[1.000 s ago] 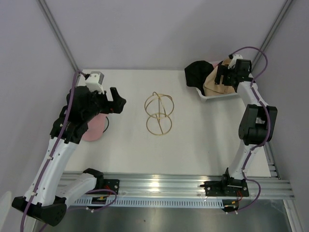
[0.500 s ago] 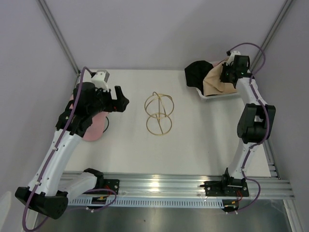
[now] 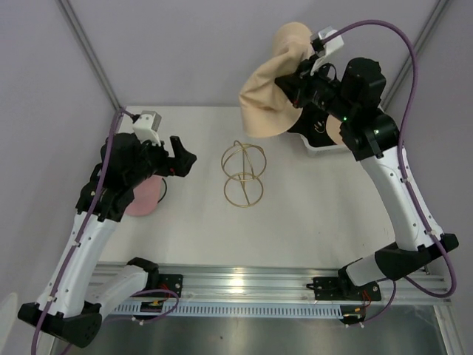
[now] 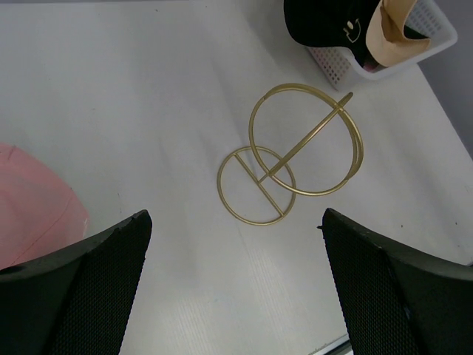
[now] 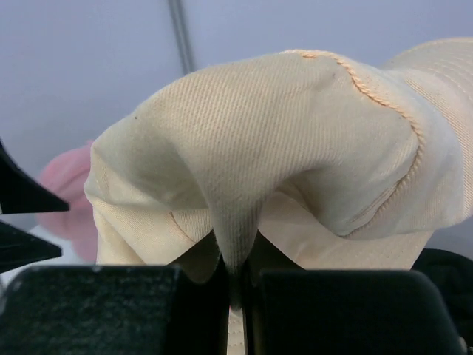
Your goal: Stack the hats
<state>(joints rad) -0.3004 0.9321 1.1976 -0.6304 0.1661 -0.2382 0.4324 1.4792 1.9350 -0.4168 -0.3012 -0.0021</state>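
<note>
My right fingers (image 5: 235,294) are pressed together on a fold of the tan hat (image 5: 281,148). The cloth is pinched between them and bunches up above the grip. From above, this hat (image 3: 270,89) hangs in the air, clear of the desk (image 3: 310,222), beyond the gold stand (image 3: 244,176) and a little to its right.

My left fingers (image 3: 182,150) are spread wide with nothing between them. They hover over the desk just left of the stand and point toward it. My left wrist view shows the stand (image 4: 295,155) between the two spread tips.

The pink hat (image 3: 144,196) lies flat on the desk, left of the stand and partly under my left arm.

The basket (image 4: 429,37) sits at the desk's far edge, to the right of the stand. The black hat (image 4: 325,22), with its small white logo, rests in it and laps over its near rim.
</note>
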